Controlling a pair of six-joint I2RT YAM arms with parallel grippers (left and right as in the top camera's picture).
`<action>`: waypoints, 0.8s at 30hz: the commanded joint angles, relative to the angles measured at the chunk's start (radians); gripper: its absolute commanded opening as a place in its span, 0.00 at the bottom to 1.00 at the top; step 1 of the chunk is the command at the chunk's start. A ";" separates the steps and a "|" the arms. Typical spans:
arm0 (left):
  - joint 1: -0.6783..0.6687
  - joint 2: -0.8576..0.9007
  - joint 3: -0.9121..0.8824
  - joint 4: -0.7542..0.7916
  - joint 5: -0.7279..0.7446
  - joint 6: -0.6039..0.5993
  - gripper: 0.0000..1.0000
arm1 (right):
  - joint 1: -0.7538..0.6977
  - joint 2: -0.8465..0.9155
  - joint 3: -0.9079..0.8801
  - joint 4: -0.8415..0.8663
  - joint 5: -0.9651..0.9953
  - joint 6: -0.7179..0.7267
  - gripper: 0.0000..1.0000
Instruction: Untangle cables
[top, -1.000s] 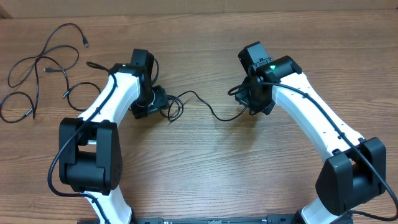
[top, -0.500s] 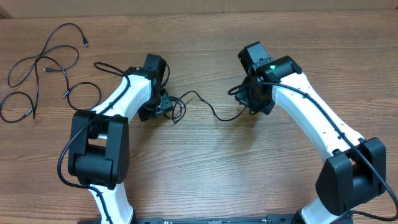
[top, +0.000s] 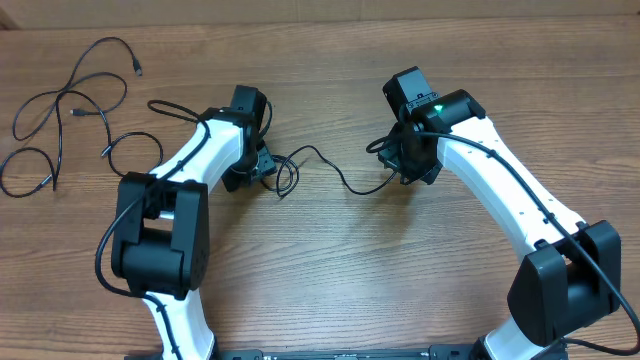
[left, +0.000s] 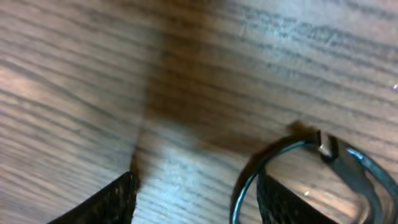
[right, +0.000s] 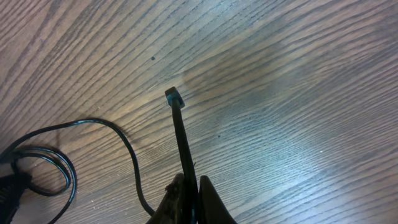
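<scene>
1. Table (top: 330, 270): bare wood across the near middle; loose cables (top: 68, 98) lie by the far-left edge.
2. Cable (right: 180, 137): lies between the arms, its loop just beside the left gripper (left: 196, 202), which sits low with fingers apart.
3. Right gripper (right: 186, 202): arm bent inward, fingers clamped on the cable's plug end.

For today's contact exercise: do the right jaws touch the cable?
Touching. Right wrist view shows the right gripper shut on the cable, plug end poking past its jaws.
</scene>
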 joint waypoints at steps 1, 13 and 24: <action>-0.006 0.081 -0.009 -0.004 0.000 -0.003 0.64 | 0.003 -0.022 0.002 0.005 0.010 0.004 0.04; 0.012 0.109 -0.003 -0.066 -0.003 0.055 0.04 | 0.003 -0.022 0.002 0.002 0.010 0.003 0.04; 0.138 -0.097 0.268 -0.402 0.000 0.086 0.04 | 0.002 -0.022 0.003 0.004 -0.068 -0.089 0.04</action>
